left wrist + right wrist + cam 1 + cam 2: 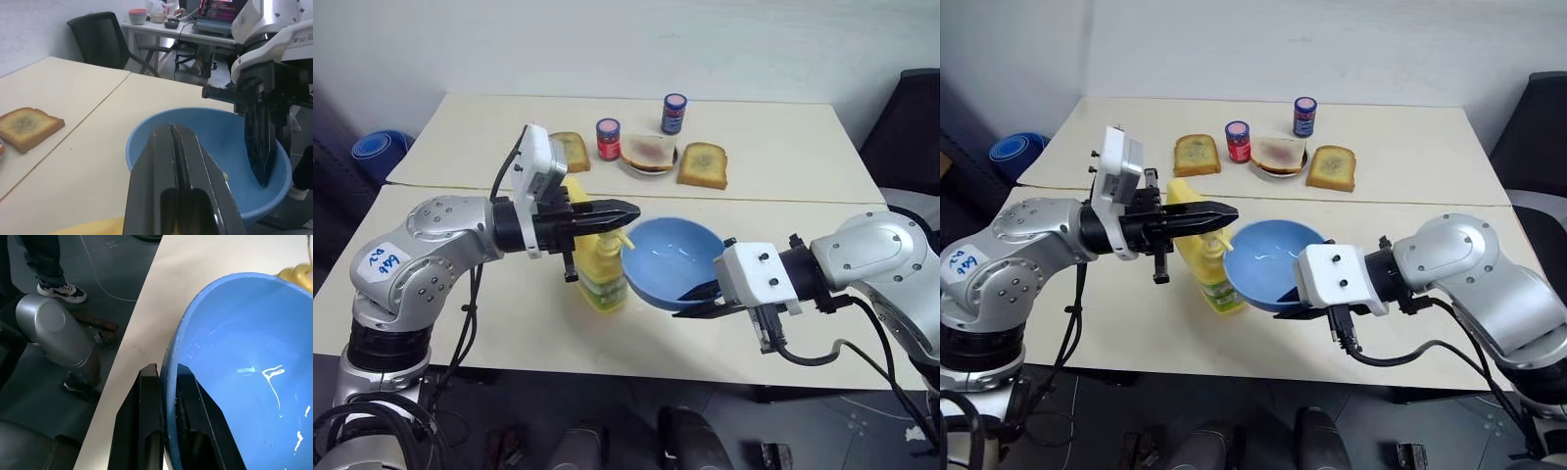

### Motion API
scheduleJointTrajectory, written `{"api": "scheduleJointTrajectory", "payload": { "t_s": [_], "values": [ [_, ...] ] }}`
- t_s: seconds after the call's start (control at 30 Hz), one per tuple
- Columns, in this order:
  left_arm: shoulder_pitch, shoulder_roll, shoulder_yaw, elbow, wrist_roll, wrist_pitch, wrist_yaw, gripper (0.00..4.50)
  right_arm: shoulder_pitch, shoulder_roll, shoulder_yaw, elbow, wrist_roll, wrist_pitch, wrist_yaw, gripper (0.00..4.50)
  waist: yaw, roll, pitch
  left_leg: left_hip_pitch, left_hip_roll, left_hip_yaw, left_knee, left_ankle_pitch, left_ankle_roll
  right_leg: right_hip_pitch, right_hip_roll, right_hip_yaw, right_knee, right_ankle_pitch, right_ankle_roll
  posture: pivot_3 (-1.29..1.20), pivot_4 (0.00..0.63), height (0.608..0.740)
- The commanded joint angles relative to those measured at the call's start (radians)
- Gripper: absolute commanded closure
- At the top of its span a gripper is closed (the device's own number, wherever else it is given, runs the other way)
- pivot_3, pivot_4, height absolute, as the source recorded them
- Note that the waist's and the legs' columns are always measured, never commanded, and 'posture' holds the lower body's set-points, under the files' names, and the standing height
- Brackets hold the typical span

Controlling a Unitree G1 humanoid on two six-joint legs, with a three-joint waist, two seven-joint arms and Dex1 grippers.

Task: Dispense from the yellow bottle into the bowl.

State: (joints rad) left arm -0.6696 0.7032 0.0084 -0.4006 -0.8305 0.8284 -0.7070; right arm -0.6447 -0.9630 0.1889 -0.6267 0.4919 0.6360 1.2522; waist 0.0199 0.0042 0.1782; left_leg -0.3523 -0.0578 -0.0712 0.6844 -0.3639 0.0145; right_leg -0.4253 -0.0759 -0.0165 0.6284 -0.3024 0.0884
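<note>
I see my right end effector (1285, 296) clamped on the tilted bowl's (1255, 257) rim, my closed left end effector (1230, 211) over the bottle (1205, 264).

yellow bottle (600, 269): upright on table | blue bowl (668, 257): tilted, beside it

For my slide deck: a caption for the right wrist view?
Right gripper clamps the tilted blue bowl's rim, the yellow bottle's pump just beyond it.
</note>
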Motion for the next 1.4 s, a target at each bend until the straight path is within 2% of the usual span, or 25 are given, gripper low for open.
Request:
{"api": "scheduleJointTrajectory", "payload": {
  "t_s": [0.03, 0.37, 0.57, 0.7, 0.77, 0.9, 1.0, 1.07, 1.17, 1.3, 1.4],
  "values": [
    [0.051, 0.007, -0.079, 0.012, 0.055, 0.091, 0.042, 4.47, -0.023, 0.017, -0.002, -0.024, 0.011, -0.009, -0.005, 4.5, 0.0, 0.0, 0.0, 0.0, 0.0, 0.0, 0.0, 0.0, 0.0, 0.0, 0.0, 0.0, 0.0, 0.0, 0.0, 0.0, 0.15, 0.74],
    [0.086, -0.002, -0.095, -0.009, 0.052, 0.137, 0.096, 4.47, -0.029, 0.038, 0.007, -0.023, 0.014, -0.001, -0.008, 4.5, -0.001, -0.002, -0.009, 0.001, 0.0, 0.0, 0.0, 0.0, 0.0, 0.001, 0.0, 0.0, 0.0, 0.0, 0.0, 0.0, 0.15, 0.74],
    [0.129, -0.006, -0.115, -0.001, 0.07, 0.128, 0.105, 4.47, -0.032, 0.047, 0.008, -0.011, 0.01, -0.001, -0.006, 4.5, -0.001, 0.002, -0.017, 0.003, 0.0, 0.0, -0.001, 0.0, 0.0, 0.003, 0.0, 0.0, 0.0, 0.0, 0.0, 0.0, 0.15, 0.74],
    [0.16, -0.02, -0.118, 0.01, 0.085, 0.111, 0.113, 4.47, -0.03, 0.047, 0.008, -0.008, 0.009, 0.001, -0.006, 4.5, -0.001, 0.003, -0.019, 0.018, 0.001, 0.0, -0.007, 0.0, 0.0, 0.017, 0.0, 0.0, -0.005, 0.0, -0.001, 0.0, 0.15, 0.74],
    [0.173, -0.028, -0.119, 0.015, 0.094, 0.097, 0.112, 4.47, -0.027, 0.046, 0.009, -0.007, 0.01, 0.004, -0.007, 4.5, 0.0, 0.003, -0.021, 0.019, 0.0, 0.0, -0.007, -0.001, 0.001, 0.018, 0.0, 0.001, -0.006, 0.0, -0.001, 0.0, 0.15, 0.74],
    [0.184, -0.066, -0.089, 0.022, 0.085, 0.058, 0.112, 4.47, -0.021, 0.047, 0.008, -0.007, 0.01, 0.007, -0.009, 4.5, 0.0, 0.004, -0.023, 0.019, 0.001, 0.0, -0.007, -0.001, 0.001, 0.017, 0.0, 0.0, -0.006, 0.0, -0.001, 0.0, 0.15, 0.74],
    [0.151, -0.115, 0.003, 0.036, 0.014, 0.042, 0.113, 4.47, 0.004, 0.043, -0.005, 0.016, -0.009, -0.015, -0.017, 4.5, 0.003, 0.004, -0.024, 0.018, 0.001, 0.0, -0.007, -0.001, 0.001, 0.017, 0.0, 0.0, -0.006, 0.0, -0.001, 0.0, 0.15, 0.74],
    [0.129, -0.13, 0.065, 0.037, -0.038, 0.027, 0.092, 4.47, 0.037, 0.036, -0.027, 0.053, -0.029, -0.058, -0.02, 4.5, 0.003, 0.003, -0.023, 0.017, 0.001, -0.001, -0.007, -0.001, 0.001, 0.017, 0.0, 0.0, -0.006, 0.0, -0.001, 0.0, 0.15, 0.74],
    [0.108, -0.124, 0.19, 0.042, -0.143, -0.019, 0.02, 4.47, 0.139, 0.008, -0.084, 0.193, -0.104, -0.223, -0.009, 4.5, 0.003, -0.001, -0.019, 0.015, 0.001, -0.001, -0.006, -0.001, 0.001, 0.015, 0.0, 0.0, -0.006, 0.0, -0.001, 0.0, 0.15, 0.74],
    [0.15, -0.032, 0.287, 0.047, -0.201, -0.019, -0.099, 4.47, 0.251, 0.001, -0.141, 0.435, -0.197, -0.494, 0.013, 4.5, 0.003, -0.003, -0.012, 0.01, 0.001, 0.0, -0.006, -0.001, 0.001, 0.011, 0.0, -0.001, -0.006, 0.0, -0.001, 0.0, 0.15, 0.74],
    [0.245, 0.049, 0.354, 0.062, -0.211, -0.012, -0.179, 4.47, 0.286, 0.029, -0.16, 0.687, -0.249, -0.683, 0.016, 4.5, -0.004, -0.002, -0.011, 0.008, 0.0, 0.0, -0.006, -0.001, 0.001, 0.009, 0.0, -0.001, -0.007, 0.0, -0.001, 0.0, 0.15, 0.74]
  ]
}}
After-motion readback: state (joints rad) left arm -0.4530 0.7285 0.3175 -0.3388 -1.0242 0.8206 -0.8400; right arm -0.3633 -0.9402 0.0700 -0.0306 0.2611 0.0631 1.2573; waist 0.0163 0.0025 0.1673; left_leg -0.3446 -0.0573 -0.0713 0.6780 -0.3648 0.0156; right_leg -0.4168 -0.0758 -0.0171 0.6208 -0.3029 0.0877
